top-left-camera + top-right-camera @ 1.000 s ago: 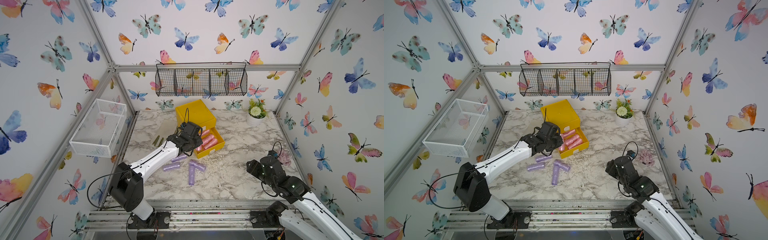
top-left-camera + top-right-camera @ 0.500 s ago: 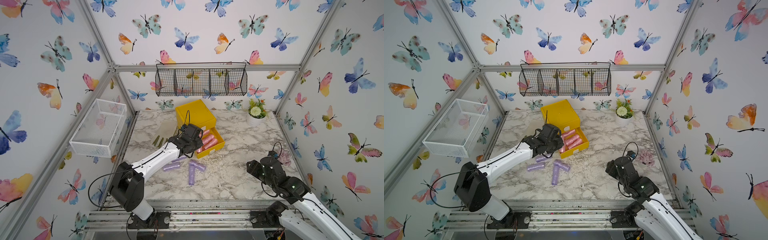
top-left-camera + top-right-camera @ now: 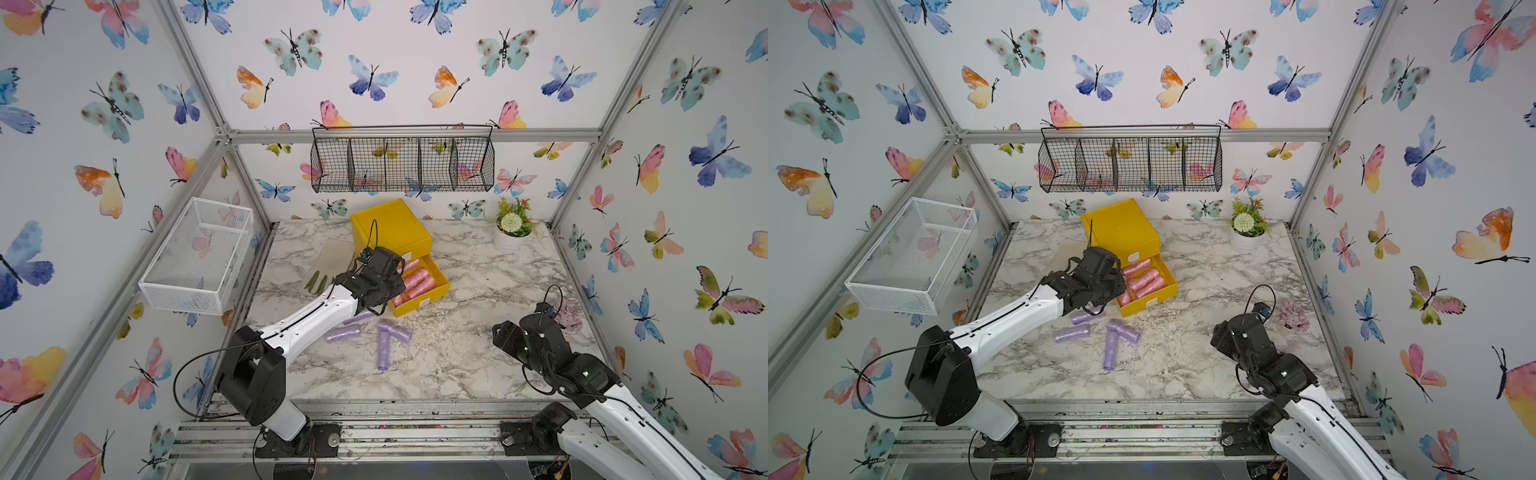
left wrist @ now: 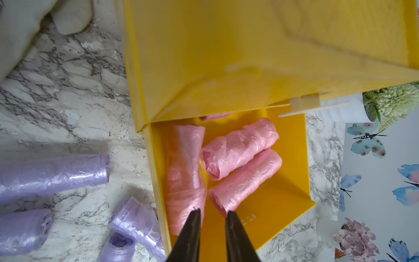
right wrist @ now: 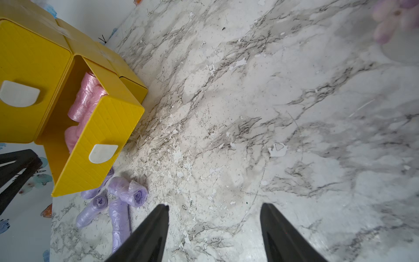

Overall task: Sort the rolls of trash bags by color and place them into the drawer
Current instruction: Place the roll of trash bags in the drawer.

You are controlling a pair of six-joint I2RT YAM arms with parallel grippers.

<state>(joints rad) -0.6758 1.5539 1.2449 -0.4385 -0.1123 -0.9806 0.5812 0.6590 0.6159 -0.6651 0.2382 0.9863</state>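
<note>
Marble-patterned surface (image 3: 478, 291) carries a yellow plastic drawer cabinet (image 3: 390, 228); its pulled-out drawer (image 4: 288, 192) holds crinkly pink bag rolls (image 4: 240, 145), one half hidden under the cabinet. Four lilac rolls (image 3: 384, 349) lie just before it. Left jaws, narrowly parted and empty, sit over one pink roll's end; right jaws gape wide, empty, well apart from them.

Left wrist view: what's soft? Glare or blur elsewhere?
Left wrist view: the yellow cabinet, close to the lens, is blurred; the pink rolls are sharp, with mild sheen. Right wrist view: marble table sharp, the purple flower out of focus. In both top views: even light, no glare, purple rolls crisp.
</note>
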